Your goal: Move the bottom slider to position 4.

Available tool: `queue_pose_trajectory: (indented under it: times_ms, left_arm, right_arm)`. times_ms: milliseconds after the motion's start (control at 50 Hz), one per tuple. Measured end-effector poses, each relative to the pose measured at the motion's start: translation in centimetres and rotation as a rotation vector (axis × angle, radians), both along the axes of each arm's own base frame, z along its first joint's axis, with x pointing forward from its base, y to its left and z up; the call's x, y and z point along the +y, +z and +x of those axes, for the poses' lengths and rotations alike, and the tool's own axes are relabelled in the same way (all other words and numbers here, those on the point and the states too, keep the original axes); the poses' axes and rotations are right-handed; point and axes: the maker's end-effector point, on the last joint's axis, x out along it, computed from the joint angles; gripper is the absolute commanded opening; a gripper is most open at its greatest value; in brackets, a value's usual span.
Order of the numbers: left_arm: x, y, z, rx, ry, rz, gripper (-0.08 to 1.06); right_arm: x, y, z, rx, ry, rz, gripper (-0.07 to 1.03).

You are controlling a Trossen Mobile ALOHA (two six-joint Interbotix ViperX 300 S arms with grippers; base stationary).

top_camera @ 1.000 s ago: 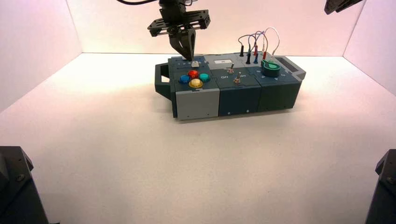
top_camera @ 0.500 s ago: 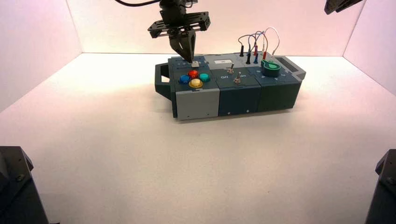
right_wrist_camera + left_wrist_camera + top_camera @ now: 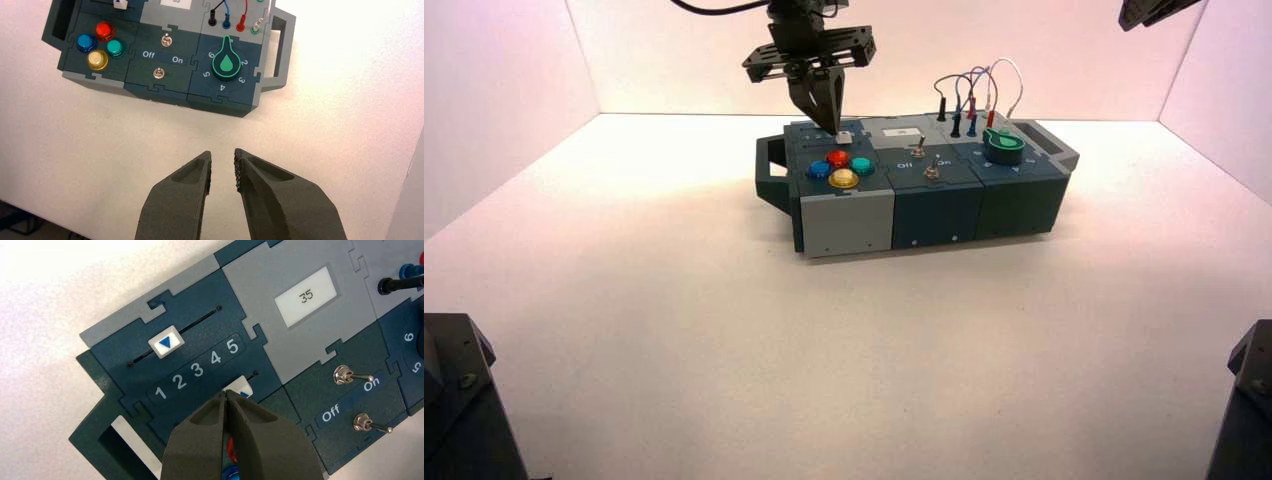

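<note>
One black left gripper (image 3: 225, 393), tips together, at the white rectangular bottom slider (image 3: 240, 385), box's (image 3: 934, 215) far-left corner; black right gripper (image 3: 223, 153), fingers apart, above bench (image 3: 844, 350).

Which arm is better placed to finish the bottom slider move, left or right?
Left, I'd say: its shut gripper is right at the bottom slider. The right gripper hangs open over the table, away from the sliders.

Lower stretch of the bottom slider's track (image 3: 255, 373) and part of its white knob (image 3: 241, 387), hidden behind the left pincer (image 3: 225, 393).
</note>
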Motion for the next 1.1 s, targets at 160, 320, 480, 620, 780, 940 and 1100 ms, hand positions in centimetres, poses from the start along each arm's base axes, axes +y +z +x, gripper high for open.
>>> queue_pose_trajectory:
  times_ms: [160,320,480,620,780,940,1100]
  left_arm:
    - [-0.1,0.0,-0.1,0.003,-0.001,-0.001,-0.03]
    - [-0.1,0.2,0.0,0.002,0.005,-0.001,-0.03]
    - [-0.1,0.7,0.0,-0.005,0.005,-0.004,-0.03]
    - [-0.2,2.5,0.1,-0.028,0.002,-0.018,-0.03]
    - [-0.2,4.8,0.1,-0.059,-0.004,-0.034,-0.03]
    - [-0.1,7.3,-0.2,-0.087,-0.028,-0.047,-0.03]
    - [-0.2,9.1,-0.3,-0.11,-0.046,-0.058,-0.03]
  right_arm:
    - [0.0,-0.1,-0.1,0.003,0.0,-0.001,0.27]
    - [0.0,-0.1,-0.1,0.003,0.0,-0.001,0.27]
    - [0.0,-0.1,-0.1,0.004,0.0,-0.001,0.27]
    - [-0.1,-0.4,-0.2,0.009,0.002,-0.006,0.27]
    - [-0.1,-0.5,-0.3,0.013,0.0,-0.006,0.27]
    - [-0.1,-0.4,-0.1,0.002,0.0,-0.002,0.28]
    - [-0.1,-0.3,0.0,-0.006,0.002,-0.008,0.28]
